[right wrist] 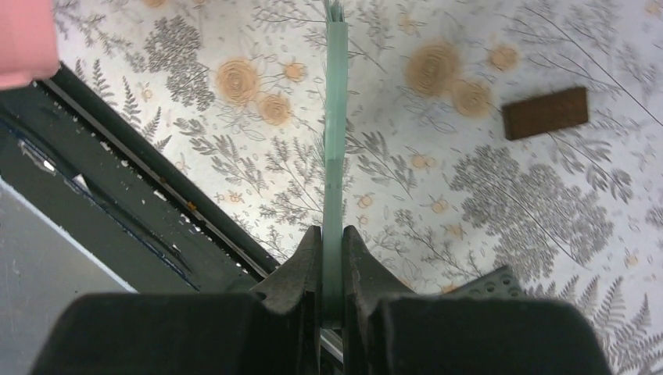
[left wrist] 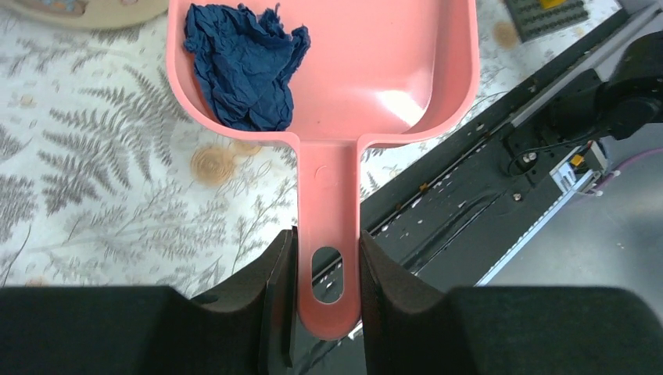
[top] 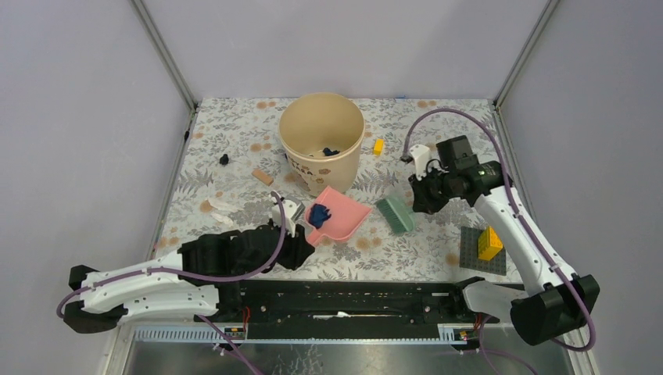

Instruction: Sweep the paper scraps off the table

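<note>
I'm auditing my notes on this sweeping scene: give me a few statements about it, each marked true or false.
1. The left pincer grips the pink dustpan by its handle. True.
2. The dustpan is empty. False: a crumpled blue paper scrap lies in it.
3. The right pincer holds the green brush. True.
4. The beige bucket lies tipped over. False: it stands upright.
5. The table has no scraps left. False: a black scrap lies left of the bucket.
</note>
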`<state>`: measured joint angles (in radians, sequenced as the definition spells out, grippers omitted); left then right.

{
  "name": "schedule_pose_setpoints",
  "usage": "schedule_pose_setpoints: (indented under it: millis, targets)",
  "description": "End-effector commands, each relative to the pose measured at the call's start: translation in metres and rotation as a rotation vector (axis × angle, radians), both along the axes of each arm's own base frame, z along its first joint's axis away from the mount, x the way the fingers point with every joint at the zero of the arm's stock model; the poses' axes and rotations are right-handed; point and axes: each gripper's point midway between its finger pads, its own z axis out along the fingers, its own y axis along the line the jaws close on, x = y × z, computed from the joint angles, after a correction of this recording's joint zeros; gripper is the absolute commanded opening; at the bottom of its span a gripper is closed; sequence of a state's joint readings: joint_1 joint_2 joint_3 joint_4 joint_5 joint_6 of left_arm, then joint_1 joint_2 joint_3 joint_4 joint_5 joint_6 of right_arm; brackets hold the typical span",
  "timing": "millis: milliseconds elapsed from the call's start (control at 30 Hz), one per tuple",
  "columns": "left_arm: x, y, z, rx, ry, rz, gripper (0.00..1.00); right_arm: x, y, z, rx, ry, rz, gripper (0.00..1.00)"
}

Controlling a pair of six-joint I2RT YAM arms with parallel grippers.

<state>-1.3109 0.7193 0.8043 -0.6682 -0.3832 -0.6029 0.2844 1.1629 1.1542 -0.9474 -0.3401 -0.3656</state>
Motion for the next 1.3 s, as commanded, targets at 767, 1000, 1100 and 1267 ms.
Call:
schedule_pose_setpoints:
  millis: [767, 1000, 1100, 1267]
  targets:
    - [0.012, 0.125, 0.025, 0.08, 0.161, 0.639, 0.0, -0.064, 0.283, 0.007, 0.279, 0.127, 0.605, 0.0]
    - [0.036, 0.137, 0.041, 0.108, 0.053, 0.75, 0.0, -0.073, 0.343, 0.012, 0.404, 0.102, 0.6, 0.0]
    - [0.053, 0.158, 0.048, 0.136, -0.006, 0.874, 0.0, -0.068, 0.366, 0.013, 0.48, 0.118, 0.541, 0.0]
    - [0.069, 0.19, 0.061, 0.135, -0.092, 1.053, 0.0, -0.063, 0.402, 0.022, 0.655, 0.14, 0.466, 0.0]
